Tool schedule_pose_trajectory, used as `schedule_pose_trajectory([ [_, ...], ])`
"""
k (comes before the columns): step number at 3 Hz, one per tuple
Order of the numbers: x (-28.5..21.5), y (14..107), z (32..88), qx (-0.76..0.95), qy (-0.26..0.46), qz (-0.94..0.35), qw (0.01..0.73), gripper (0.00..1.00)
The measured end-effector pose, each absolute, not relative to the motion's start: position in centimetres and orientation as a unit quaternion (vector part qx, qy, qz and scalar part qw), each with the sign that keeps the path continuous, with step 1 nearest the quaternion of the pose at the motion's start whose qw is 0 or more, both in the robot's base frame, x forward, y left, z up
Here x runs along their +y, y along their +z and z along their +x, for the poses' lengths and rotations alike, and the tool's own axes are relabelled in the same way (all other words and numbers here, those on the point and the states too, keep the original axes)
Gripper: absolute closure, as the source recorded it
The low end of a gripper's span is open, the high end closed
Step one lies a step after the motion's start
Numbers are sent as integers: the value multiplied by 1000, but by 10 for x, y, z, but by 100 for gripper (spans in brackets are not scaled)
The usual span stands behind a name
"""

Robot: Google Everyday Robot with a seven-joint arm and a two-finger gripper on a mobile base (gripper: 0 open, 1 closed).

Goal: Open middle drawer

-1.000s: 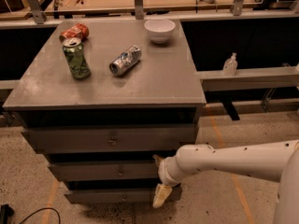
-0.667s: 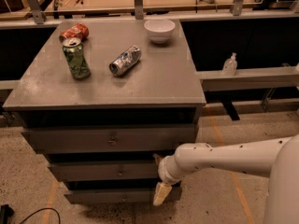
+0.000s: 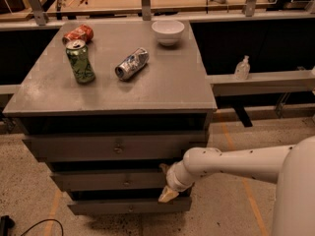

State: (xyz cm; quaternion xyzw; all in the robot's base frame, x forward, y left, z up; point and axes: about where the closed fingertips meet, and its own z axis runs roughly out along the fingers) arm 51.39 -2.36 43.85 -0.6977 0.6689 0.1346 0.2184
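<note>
The grey cabinet has three drawer fronts. The middle drawer (image 3: 108,181) is wide and shallow, with a small round metal knob (image 3: 127,182) at its centre, and looks closed. My gripper (image 3: 165,181) is at the right end of that drawer front, to the right of the knob and not touching it. It is open: one tan fingertip (image 3: 168,194) points down over the drawer's lower edge, and the other tip (image 3: 163,167) is at its upper edge. My white arm (image 3: 236,162) comes in from the right.
The taller top drawer (image 3: 113,146) and the narrow bottom drawer (image 3: 130,207) are closed. On the cabinet top (image 3: 162,87) are an upright green can (image 3: 80,62), a lying silver can (image 3: 132,63), a lying red can (image 3: 78,34) and a white bowl (image 3: 168,32). A bottle (image 3: 241,68) stands on the right ledge.
The gripper has shifted very slightly down along the middle drawer front. The drawers and the things on top have not moved.
</note>
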Motion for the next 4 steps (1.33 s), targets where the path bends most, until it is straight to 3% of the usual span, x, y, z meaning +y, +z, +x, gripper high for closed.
schedule_pose_trajectory([
  [2,-20,439,515,661,152,-703,214,88],
  [3,-20,443,511,657,170,-707,200,100],
  [4,-18,464,513,653,219,-701,183,100],
])
